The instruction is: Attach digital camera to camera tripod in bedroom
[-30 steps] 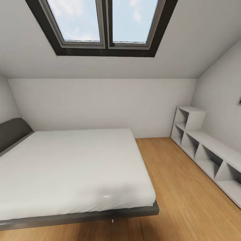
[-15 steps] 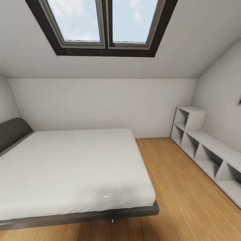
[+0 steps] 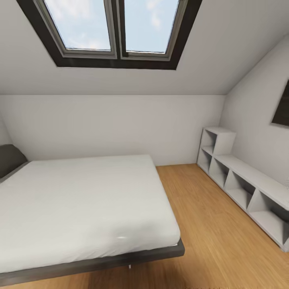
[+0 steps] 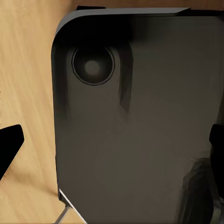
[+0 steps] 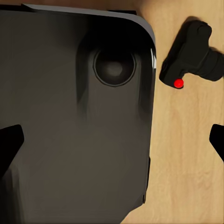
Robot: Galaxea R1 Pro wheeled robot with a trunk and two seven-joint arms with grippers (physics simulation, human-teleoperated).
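Robot base [image 5: 74, 121]: dark, round-cornered, directly under both arms, standing on the light wood floor [image 5: 186, 158].

Right gripper [image 5: 112, 140]: fingertips spread wide at the frame's two sides, nothing between them; open and empty, hanging over the base's corner.

Left gripper [image 4: 112, 144]: fingertips likewise spread wide and empty, over the base's other corner.

Digital camera [image 5: 191, 53]: lying on the floor just beside the base's corner, red button [image 5: 178, 83] towards the base. Not held.

Bed [image 3: 84, 200]: white mattress, dark frame, grey headboard [image 3: 10, 158] at its far left corner.

Cube shelves [image 3: 237, 186]: white, along the right wall.

Skylight [image 3: 108, 28]: dark-framed, double, in the sloped ceiling.

Camera tripod: its place cannot be told from these views.

Risks, as judged:
- Base so close to the camera; any turn or roll may strike or push it away.
- Head aimed high into the bedroom, camera low on the floor; a reach down is poorly watched and may miss.
- Searching for the tripod first could leave the camera behind.
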